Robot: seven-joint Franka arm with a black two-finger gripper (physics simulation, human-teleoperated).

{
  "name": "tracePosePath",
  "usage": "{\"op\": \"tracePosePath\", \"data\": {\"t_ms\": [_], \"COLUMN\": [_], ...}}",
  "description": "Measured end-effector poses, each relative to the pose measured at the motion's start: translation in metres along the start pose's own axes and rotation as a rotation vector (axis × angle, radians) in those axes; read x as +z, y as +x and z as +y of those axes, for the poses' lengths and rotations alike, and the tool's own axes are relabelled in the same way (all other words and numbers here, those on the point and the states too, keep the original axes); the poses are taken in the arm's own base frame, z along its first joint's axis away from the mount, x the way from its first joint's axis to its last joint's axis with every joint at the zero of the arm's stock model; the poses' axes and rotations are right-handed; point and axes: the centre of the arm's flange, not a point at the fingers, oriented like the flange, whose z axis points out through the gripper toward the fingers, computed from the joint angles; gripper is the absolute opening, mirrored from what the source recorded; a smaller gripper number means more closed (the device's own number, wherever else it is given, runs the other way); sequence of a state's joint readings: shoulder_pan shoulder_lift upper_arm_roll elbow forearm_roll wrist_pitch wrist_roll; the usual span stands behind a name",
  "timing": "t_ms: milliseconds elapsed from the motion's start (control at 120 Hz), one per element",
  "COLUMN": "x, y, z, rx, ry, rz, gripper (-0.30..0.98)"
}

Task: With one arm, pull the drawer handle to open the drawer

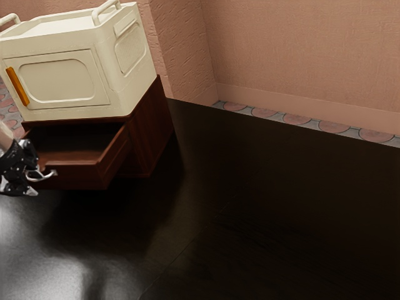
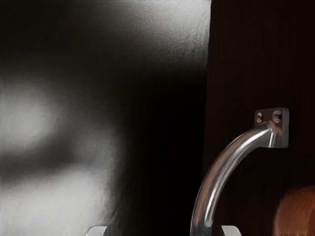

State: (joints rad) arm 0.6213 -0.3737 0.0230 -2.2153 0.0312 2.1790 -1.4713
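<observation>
Drawer (image 1: 78, 177): red-brown wood, pulled out — left of frame
Handle (image 2: 220, 169): curved silver metal, on drawer front
Gripper (image 1: 35, 180): black two-finger, far left — spread open around handle
Box (image 1: 62, 72): cream, atop brown wooden cabinet (image 1: 152, 134), upper left

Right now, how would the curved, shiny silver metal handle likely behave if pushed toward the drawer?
The handle would probably stay stiff, being a thick-looking metal bow. Its smooth, polished surface may prove slippery. Since its mount is screwed to the reddish-brown wooden drawer front, a push would likely slide the open drawer inward.
</observation>
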Motion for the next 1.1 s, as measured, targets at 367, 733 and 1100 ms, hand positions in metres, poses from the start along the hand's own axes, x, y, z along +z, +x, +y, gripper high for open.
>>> {"op": "tracePosePath", "data": {"t_ms": [367, 733, 1100], "x": [-0.008, -0.062, -0.223], "y": [0.0, -0.032, -0.226], "z": [-0.013, -0.004, 0.008], "rx": [-0.002, 0.074, 0.438], "ry": [-0.025, -0.12, 0.031], "rz": [0.001, 0.005, -0.153], "gripper": [0.2, 0.22, 0.59]}}
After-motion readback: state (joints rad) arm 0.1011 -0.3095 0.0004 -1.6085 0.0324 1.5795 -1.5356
